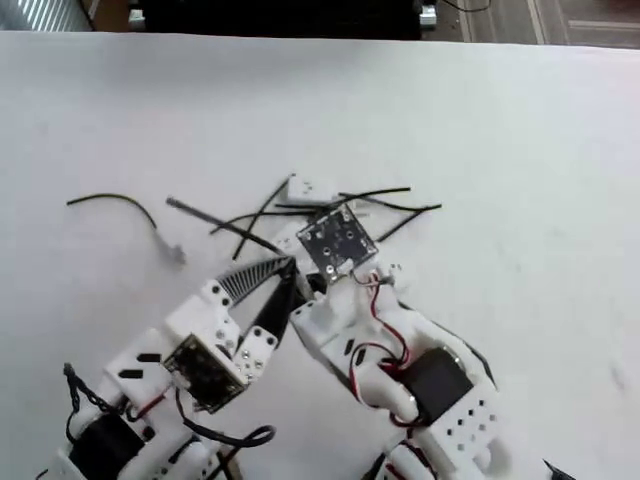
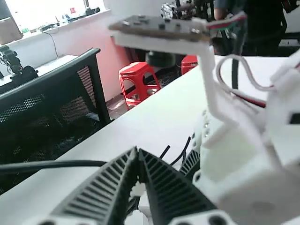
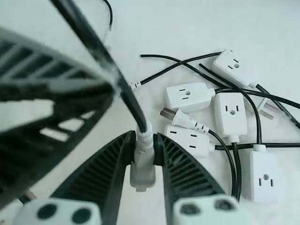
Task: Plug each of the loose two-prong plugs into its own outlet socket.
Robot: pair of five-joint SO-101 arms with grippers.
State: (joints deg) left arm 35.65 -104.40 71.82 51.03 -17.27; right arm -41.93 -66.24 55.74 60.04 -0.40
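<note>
Above the bench [image 3: 197,23], the right gripper [image 3: 144,138] squeezes a white plug [image 3: 140,173] by its body, near the pile of sockets [image 3: 229,112]. The left gripper [image 2: 137,154] is pinched closed beside it. Turn the prongs to face one free socket, then push straight in slowly.

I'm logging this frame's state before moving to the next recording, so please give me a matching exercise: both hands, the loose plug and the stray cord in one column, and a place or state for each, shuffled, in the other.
Things
1. right hand
2. left hand
3. loose two-prong plug
4. lone black cord

Places or states
a. lies alone, away from the white sockets
b. shut on a white plug
c. lies among the sockets, prongs free
d. fingertips touching each other

Pairs: 1-b, 2-d, 3-c, 4-a.
</note>
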